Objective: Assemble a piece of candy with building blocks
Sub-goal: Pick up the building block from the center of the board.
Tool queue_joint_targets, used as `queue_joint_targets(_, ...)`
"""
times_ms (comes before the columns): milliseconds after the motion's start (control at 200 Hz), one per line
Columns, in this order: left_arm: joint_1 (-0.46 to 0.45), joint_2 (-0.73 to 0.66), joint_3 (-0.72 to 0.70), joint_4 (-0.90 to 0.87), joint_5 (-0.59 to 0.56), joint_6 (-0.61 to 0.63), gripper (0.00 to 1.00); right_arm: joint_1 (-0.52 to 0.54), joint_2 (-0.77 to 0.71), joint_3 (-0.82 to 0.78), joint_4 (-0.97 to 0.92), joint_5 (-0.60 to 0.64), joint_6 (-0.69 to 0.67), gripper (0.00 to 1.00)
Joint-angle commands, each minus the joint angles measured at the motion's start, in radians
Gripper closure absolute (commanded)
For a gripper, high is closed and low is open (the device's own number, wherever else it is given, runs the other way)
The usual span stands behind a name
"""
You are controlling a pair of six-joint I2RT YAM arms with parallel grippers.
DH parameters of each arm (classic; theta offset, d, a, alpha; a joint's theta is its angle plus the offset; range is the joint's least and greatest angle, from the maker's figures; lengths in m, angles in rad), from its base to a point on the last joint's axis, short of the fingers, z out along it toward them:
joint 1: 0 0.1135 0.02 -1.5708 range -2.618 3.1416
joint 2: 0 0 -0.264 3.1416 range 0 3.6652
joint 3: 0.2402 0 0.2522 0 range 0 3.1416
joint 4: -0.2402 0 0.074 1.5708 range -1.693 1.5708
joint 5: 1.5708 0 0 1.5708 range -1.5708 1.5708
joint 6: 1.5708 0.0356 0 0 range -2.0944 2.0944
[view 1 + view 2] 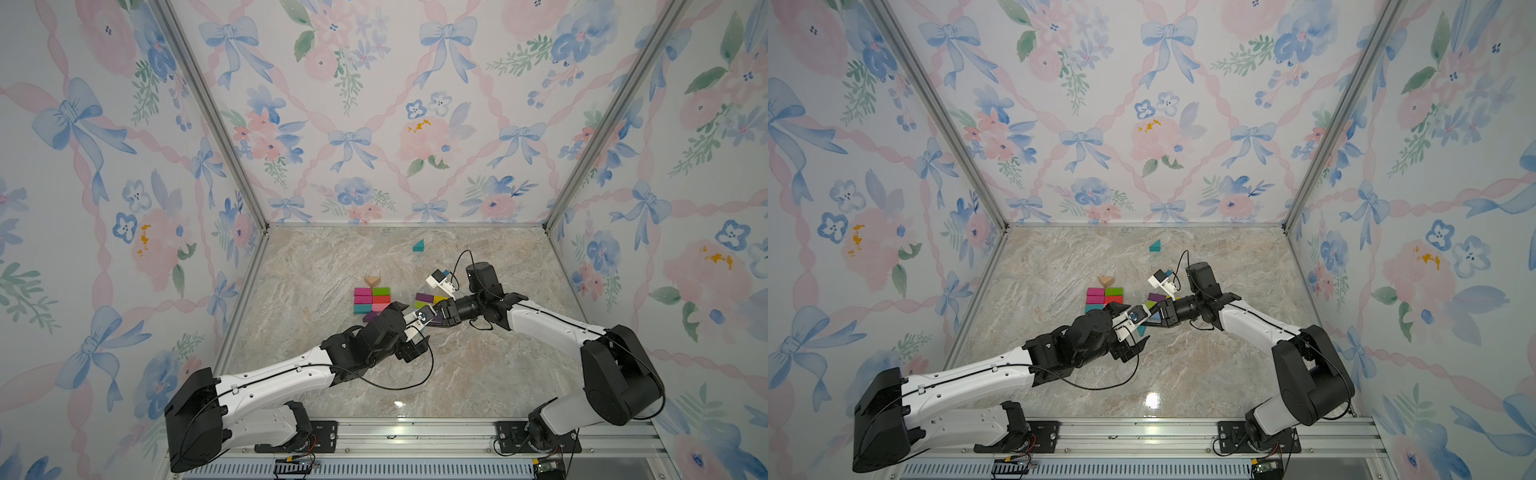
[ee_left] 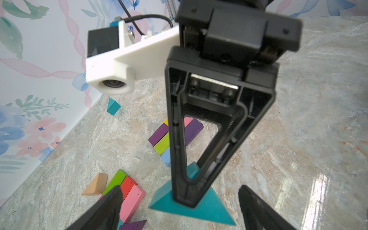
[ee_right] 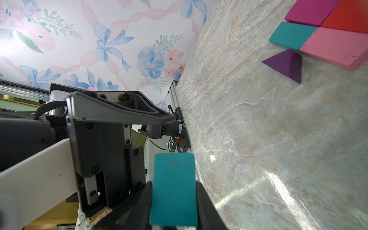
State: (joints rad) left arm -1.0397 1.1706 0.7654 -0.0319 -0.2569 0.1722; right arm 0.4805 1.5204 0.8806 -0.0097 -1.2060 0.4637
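Centrally, shows the right gripper (image 3: 173,183) clamped shut on a teal prism (image 2: 216,212), pinched by both fingers across its flat triangular ends. Shows the left gripper (image 2: 179,188) spread wide open, one finger to each side of that prism and of the right arm's fingers, apparently touching neither. Places the prism in the air, held well above the marble table (image 1: 478,374). Moving outward, places a pink brick (image 2: 131,201) on the table far below the left fingers (image 2: 107,207), at the near corner of a tidy slab of bricks (image 1: 372,300) in magenta, green, red, pink and teal. Adds a purple prism (image 3: 284,63) at the slab's near edge and a tan prism (image 1: 372,280) at its far edge. Leaves a loose cluster of bricks (image 1: 424,297) well below the right gripper, and a second teal prism (image 1: 418,246) well apart near the back wall. Reads as a crowded handover or joint placement, and so carries several risks. Could trap the right arm's finger instead of the wood by closing the left fingers now. Could squirt the wedge out, or twist it, by squeezing its sloped faces. Could drop it askew by releasing too early on the right. Would pass well above the pink brick, the purple prism and the slab in any sideways swing of either arm in so little room.
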Motion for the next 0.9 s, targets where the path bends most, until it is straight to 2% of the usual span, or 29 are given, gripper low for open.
queue_joint_targets(0, -0.005, 0.018, 0.026, -0.014, -0.03, 0.023, 0.14, 0.001, -0.025, -0.005, -0.017, -0.033, -0.022, 0.72)
queue_joint_targets(65, -0.004, 0.025, 0.025, -0.014, -0.029, 0.025, 0.21, 0.001, -0.028, -0.005, -0.027, -0.032, -0.029, 0.72)
queue_joint_targets(365, -0.005, 0.054, 0.041, -0.014, -0.011, 0.029, 0.39, -0.002, -0.014, -0.002, -0.048, -0.036, -0.045, 0.71)
queue_joint_targets(490, -0.004, 0.055, 0.047, -0.012, -0.011, 0.026, 0.4, -0.004, -0.014, 0.002, -0.066, -0.034, -0.055, 0.71)
queue_joint_targets(645, -0.004, 0.046, 0.047, -0.013, -0.012, 0.026, 0.36, -0.013, -0.008, 0.005, -0.086, -0.031, -0.067, 0.71)
queue_joint_targets(790, -0.004, 0.04, 0.043, -0.012, -0.006, 0.024, 0.39, -0.02, -0.006, 0.007, -0.1, -0.028, -0.079, 0.71)
queue_joint_targets(895, -0.006, 0.043, 0.043, -0.012, -0.004, 0.021, 0.52, -0.021, -0.003, 0.011, -0.113, -0.025, -0.087, 0.71)
